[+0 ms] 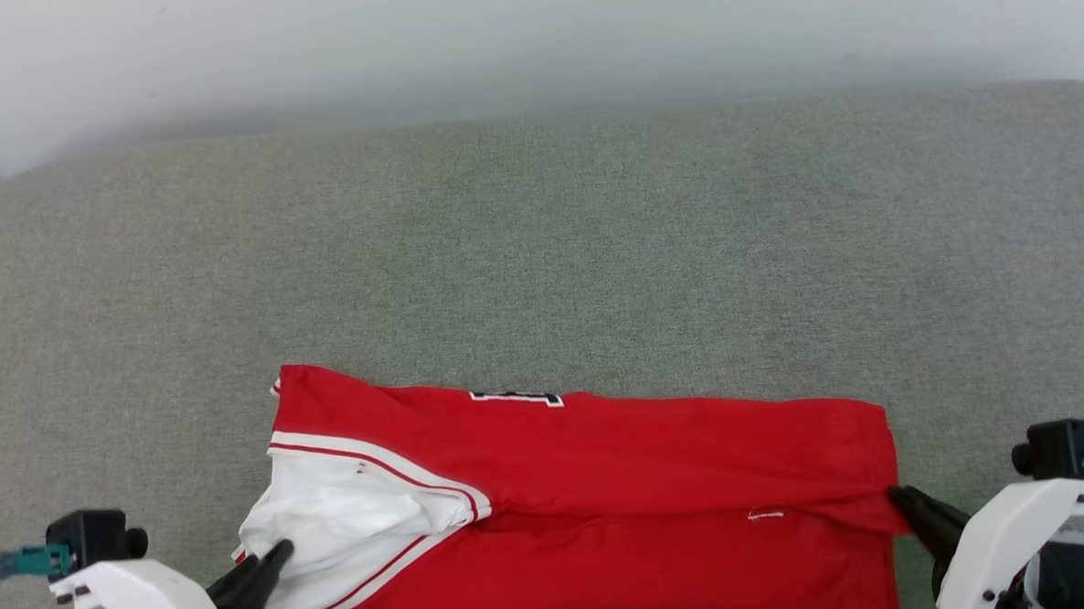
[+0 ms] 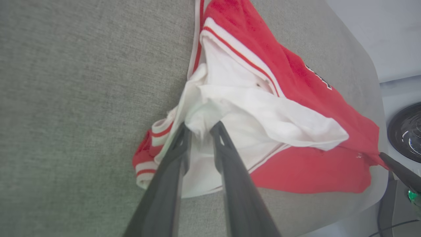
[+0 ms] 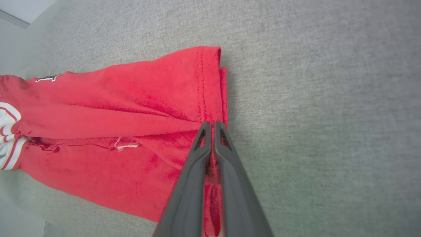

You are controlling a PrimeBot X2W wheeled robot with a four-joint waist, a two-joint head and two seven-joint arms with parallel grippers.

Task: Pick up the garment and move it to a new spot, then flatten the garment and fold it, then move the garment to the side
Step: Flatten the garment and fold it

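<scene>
I see the garment [image 1: 623,475] lying folded into a long red band along the near edge of the grey cushioned surface [image 1: 540,250], its white sleeve toward the left; the left gripper [image 2: 199,130] sits at that sleeve with its fingers parted, released, white cloth bunched between the tips; the right gripper [image 3: 212,126] is clenched on the red hem at the opposite end, a fold of cloth pinched between its fingers.
</scene>
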